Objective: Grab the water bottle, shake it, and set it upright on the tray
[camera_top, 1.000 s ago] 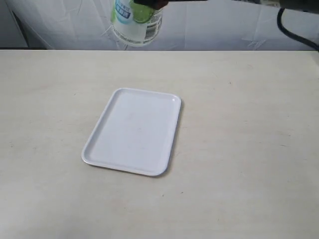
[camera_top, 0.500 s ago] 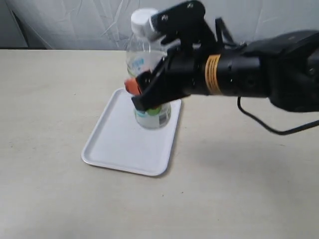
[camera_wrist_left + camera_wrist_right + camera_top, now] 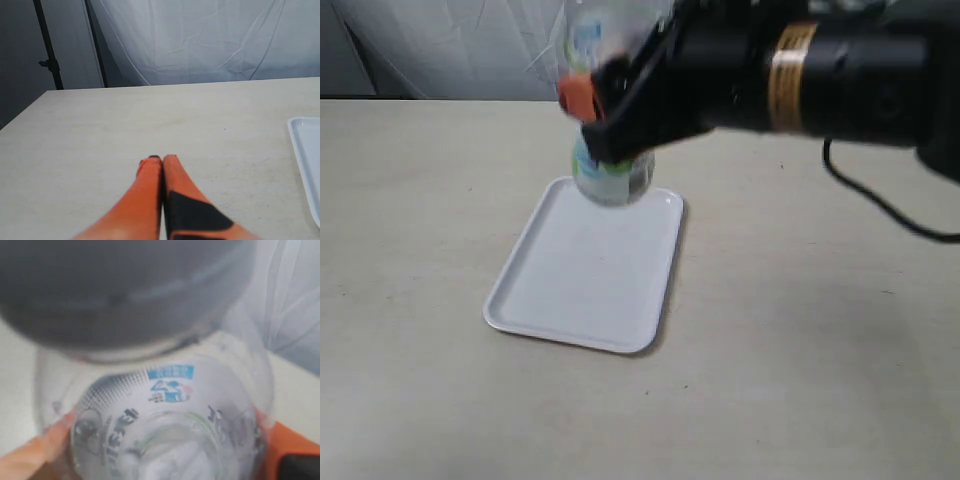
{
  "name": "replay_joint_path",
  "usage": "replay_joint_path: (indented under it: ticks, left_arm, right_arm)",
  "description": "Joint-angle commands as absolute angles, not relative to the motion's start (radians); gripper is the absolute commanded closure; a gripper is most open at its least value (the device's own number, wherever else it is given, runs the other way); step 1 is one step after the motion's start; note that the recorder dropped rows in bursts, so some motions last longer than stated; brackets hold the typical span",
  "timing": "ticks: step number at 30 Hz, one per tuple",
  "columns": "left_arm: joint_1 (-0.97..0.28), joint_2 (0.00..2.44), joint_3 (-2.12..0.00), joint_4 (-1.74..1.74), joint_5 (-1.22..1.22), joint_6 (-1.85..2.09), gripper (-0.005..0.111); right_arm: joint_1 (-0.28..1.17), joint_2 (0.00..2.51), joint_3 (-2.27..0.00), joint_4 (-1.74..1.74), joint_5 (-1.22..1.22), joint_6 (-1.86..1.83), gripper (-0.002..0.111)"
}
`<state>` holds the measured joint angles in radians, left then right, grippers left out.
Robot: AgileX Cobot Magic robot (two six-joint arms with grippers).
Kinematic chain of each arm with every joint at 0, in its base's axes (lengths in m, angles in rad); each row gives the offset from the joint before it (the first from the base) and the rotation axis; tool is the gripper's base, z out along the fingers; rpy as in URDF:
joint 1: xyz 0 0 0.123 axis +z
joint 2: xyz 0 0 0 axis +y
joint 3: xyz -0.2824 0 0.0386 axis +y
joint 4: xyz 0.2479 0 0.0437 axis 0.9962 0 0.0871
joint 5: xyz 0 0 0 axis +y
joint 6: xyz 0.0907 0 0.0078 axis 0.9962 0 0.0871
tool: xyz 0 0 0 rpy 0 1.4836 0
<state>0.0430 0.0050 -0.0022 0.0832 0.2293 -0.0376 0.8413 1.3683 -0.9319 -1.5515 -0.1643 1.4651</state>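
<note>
Since half a second ago the bottle (image 3: 610, 172) has risen: its cap is now cut off by the top edge, and its blurred base hangs at upper centre, over the far rim of the tray (image 3: 582, 290), apparently not touching it. The right gripper (image 3: 605, 115) is clamped round the label, an orange pad on each side. The tray lies bare at centre-left on the table (image 3: 800, 340). The left gripper (image 3: 162, 161), empty, has its fingers pressed together. Pickup looks done and shaking likely under way; standing the bottle remains.
</note>
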Motion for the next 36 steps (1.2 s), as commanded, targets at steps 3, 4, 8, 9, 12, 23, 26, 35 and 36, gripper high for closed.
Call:
replay_joint_path:
  ticks: [3, 4, 8, 9, 12, 23, 26, 35, 36]
  left_arm:
    - [0.047, 0.0, 0.0, 0.084, 0.225, -0.044, 0.107]
    - [0.047, 0.0, 0.0, 0.084, 0.225, -0.044, 0.107]
    - [0.047, 0.0, 0.0, 0.084, 0.225, -0.044, 0.107]
    - [0.047, 0.0, 0.0, 0.084, 0.225, -0.044, 0.107]
    - [0.047, 0.0, 0.0, 0.084, 0.225, -0.046, 0.107]
    - [0.047, 0.0, 0.0, 0.084, 0.225, -0.044, 0.107]
    - [0.047, 0.0, 0.0, 0.084, 0.225, -0.044, 0.107]
    - [0.047, 0.0, 0.0, 0.084, 0.225, -0.044, 0.107]
    - [0.047, 0.0, 0.0, 0.084, 0.225, -0.044, 0.107]
  right_arm:
    - [0.839, 1.498, -0.887, -1.554, -0.192, 1.466, 0.109]
    - [0.839, 1.49, -0.891, -1.554, -0.196, 1.466, 0.109]
    - [0.839, 1.413, -0.932, -1.56, -0.192, 1.466, 0.109]
    - [0.839, 1.383, -0.946, -1.56, -0.192, 1.466, 0.109]
    - [0.839, 1.306, -0.988, -1.56, -0.185, 1.466, 0.109]
    - [0.839, 1.488, -0.888, -1.558, -0.189, 1.476, 0.109]
    - [0.839, 1.522, -0.886, -1.522, -0.323, 1.502, 0.109]
    - [0.839, 1.513, -0.896, -1.427, 0.323, 1.451, 0.109]
    - [0.839, 1.504, -0.893, -1.412, 0.256, 1.451, 0.109]
